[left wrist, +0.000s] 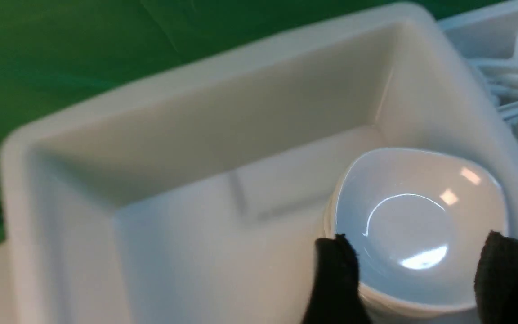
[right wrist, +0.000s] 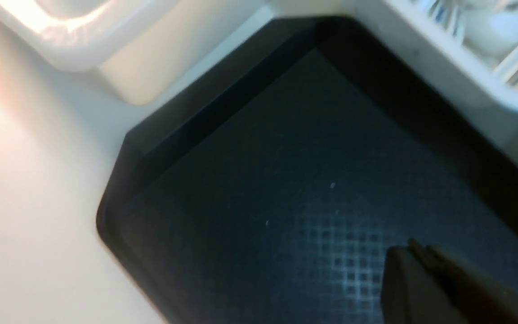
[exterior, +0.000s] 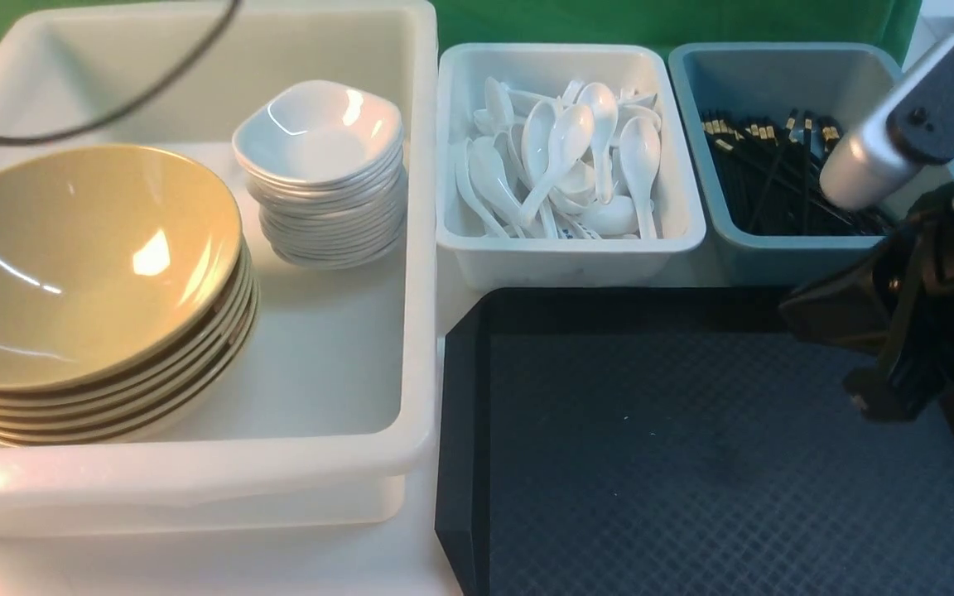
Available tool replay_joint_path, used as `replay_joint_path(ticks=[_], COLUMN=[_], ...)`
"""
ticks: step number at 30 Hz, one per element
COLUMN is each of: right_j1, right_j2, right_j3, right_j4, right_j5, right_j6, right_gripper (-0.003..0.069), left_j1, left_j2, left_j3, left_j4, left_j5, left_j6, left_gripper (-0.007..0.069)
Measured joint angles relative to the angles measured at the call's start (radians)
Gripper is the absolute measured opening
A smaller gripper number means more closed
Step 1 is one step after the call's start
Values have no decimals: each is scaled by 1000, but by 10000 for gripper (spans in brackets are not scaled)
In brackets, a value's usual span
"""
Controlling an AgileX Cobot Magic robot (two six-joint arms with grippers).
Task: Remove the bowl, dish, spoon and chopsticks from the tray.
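The black tray (exterior: 692, 463) lies at the front right, and the part in view has nothing on it; it also shows in the right wrist view (right wrist: 286, 180). My right gripper (exterior: 868, 403) hovers over the tray's right side, its jaws shut and empty (right wrist: 414, 253). My left gripper (left wrist: 421, 274) is open above the top white dish (left wrist: 416, 225) of a stack (exterior: 320, 132), one finger on each side and apart from it. The top olive-yellow bowl (exterior: 79, 257) sits on a stack of bowls. Spoons (exterior: 568, 149) and chopsticks (exterior: 775, 174) lie in bins. The left gripper is out of the front view.
A large white bin (exterior: 336, 463) at the left holds the bowl and dish stacks. A smaller white bin (exterior: 568, 261) with spoons and a grey-blue bin (exterior: 775, 261) with chopsticks stand behind the tray. A black cable (exterior: 154, 83) hangs over the large bin.
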Motion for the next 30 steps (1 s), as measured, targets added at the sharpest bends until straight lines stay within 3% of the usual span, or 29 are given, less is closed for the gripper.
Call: replay_joint_path(ticks=[4,7,14,20,30], right_j1=[0,0,0,0,0], right_j2=[0,-11,-114,-324,-584], right_j3=[-47,-53,10,166,354], right_j4=[0,0,13,55,72], right_j5=[-11,-30,-108,-306,-498], right_j6=[0,0,0,-2,-2], right_gripper=[71,76,78,78,79], left_j1=[0,0,0,0,0], left_j2=[-193,-352,-696,-1061,-1323], left_j3=[82,257,684,1049,1255], left_j4=[29,37,37,50,105], left_j5=[120,148,49,-111,-154], left_j6=[-15,-34,-92,-199,-218], left_gripper=[46,-2,-10,-10,-10])
